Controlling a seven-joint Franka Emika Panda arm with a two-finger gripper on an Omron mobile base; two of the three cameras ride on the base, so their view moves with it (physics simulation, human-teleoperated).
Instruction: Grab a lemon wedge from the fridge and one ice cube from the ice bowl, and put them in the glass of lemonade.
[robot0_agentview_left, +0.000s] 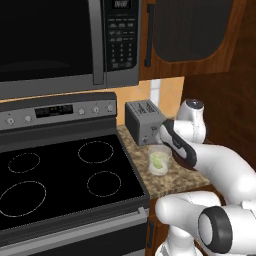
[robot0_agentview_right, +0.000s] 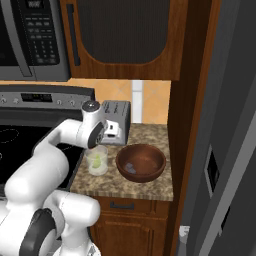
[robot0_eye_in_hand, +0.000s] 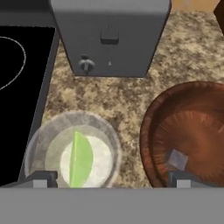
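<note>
A speckled brown granite counter (robot0_agentview_right: 145, 187) is shown between a black glass cooktop (robot0_agentview_left: 60, 175) and a dark wooden side panel. On it the short clear glass of lemonade (robot0_agentview_left: 159, 160) is seen just in front of a grey boxy toaster (robot0_agentview_left: 143, 121), and the wide, round, dark reddish-brown ice bowl (robot0_agentview_right: 141, 162) is set close beside the glass, on the side away from the cooktop. In the hand view the pale yellow-green lemon wedge (robot0_eye_in_hand: 81, 159) is seen lying inside the glass, on the pale liquid; it is also visible through the glass wall in both base views. A small, translucent grey ice cube (robot0_eye_in_hand: 176, 159) is seen resting on the floor of the bowl, and a bluish trace of it appears in the right base view.

The white arm's two-finger gripper (robot0_eye_in_hand: 113, 179) is held above the counter, over the gap between glass and bowl. Its two dark fingertips (robot0_eye_in_hand: 41, 179) are spread wide apart, one over the rim of the glass and the other over the bowl; nothing is grasped between them. In the base views the hand is seen directly above the glass, in front of the toaster.

The tall grey fridge (robot0_agentview_right: 230, 150) is partly shown at the right edge of the right base view. A dark microwave (robot0_agentview_left: 65, 40) is mounted above the cooktop.
</note>
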